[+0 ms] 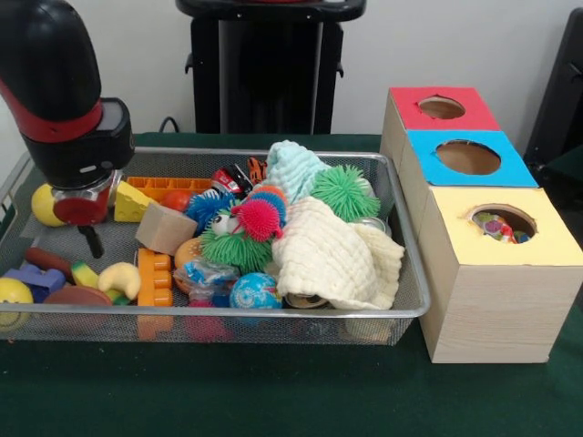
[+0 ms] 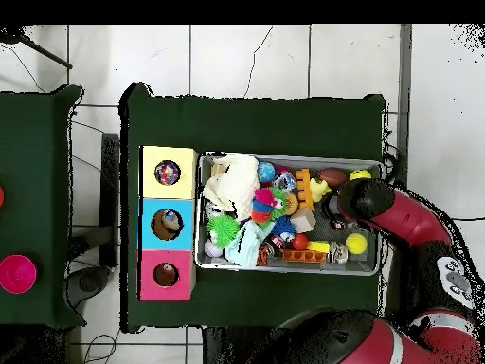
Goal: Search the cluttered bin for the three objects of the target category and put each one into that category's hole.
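red-banded gripper (image 1: 89,238) hangs at frame left over the wire bin (image 1: 412,300), grip unreadable; toy clutter (image 1: 241,232) lies to its right.

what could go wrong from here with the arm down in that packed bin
The gripper hangs low at one end of the mesh bin, with a yellow wedge, a tan block and an orange brick crowded beside it; it may nudge or grab the wrong one. The cream cloth covers part of the pile, so targets could stay hidden. The boxes' holes are small, so a drop could miss.
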Action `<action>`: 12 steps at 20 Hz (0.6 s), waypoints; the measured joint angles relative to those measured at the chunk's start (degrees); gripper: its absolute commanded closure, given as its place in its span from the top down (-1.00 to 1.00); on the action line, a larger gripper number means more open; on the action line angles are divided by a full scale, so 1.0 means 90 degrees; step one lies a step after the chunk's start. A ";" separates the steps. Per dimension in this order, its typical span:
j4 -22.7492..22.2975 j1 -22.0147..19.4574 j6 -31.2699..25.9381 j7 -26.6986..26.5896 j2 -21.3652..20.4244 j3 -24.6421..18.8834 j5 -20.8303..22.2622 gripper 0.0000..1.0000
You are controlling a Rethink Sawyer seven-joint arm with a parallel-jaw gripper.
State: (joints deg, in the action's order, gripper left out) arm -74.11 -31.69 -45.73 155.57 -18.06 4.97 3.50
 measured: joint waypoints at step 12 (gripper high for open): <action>0.0001 0.0202 0.0034 0.0000 0.0001 -0.0028 0.0001 1.00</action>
State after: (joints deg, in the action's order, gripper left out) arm -74.10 -29.88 -45.43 155.57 -18.06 4.71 3.52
